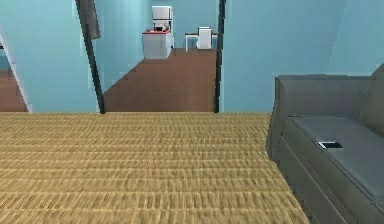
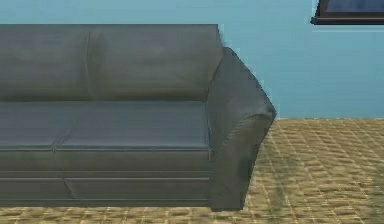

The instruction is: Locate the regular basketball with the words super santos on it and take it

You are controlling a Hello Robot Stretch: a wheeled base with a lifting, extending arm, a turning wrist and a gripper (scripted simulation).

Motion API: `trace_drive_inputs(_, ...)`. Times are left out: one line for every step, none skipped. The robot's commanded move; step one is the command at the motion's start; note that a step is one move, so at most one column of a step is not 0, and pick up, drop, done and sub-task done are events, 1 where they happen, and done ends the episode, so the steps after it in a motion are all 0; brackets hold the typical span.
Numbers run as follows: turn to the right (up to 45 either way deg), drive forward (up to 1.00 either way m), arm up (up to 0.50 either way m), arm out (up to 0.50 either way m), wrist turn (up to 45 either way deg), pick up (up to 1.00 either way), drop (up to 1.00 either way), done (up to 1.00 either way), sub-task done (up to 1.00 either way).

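Tan woven carpet (image 1: 130,170) covers this room's floor right up to a grey sofa (image 2: 110,110), and that sofa is the thing to steer by. On its seat cushion lies a small dark flat object (image 1: 329,145) with a pale edge, much too thin to be a ball. Behind the sofa runs a blue wall (image 2: 300,70). Above and past the sofa's rounded arm (image 2: 240,120) hangs the lower edge of a dark frame (image 2: 350,12), picture or window I cannot say.

Beyond the sofa's end a doorway with a dark jamb (image 1: 219,60) opens onto a passage with a brown floor (image 1: 165,85). Far down it, well apart from the sofa, stand some white units (image 1: 160,35), too small to name.

As for the job, I would say it is at its very start. Where the basketball lies I cannot tell, so the search itself is unfinished. Nothing round or orange sits on or beside the sofa. What state the fingers are in I cannot tell either.

Everything is left to do: find the ball, make sure it is the lettered one, drive up beside it, reach out, take hold and lift it. The passage beyond the sofa looks to me the likeliest place to try next.
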Motion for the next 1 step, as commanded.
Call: trace_drive_inputs(-45.0,0.0,0.0,0.0,0.0,0.0,0.0,0.0,0.0)
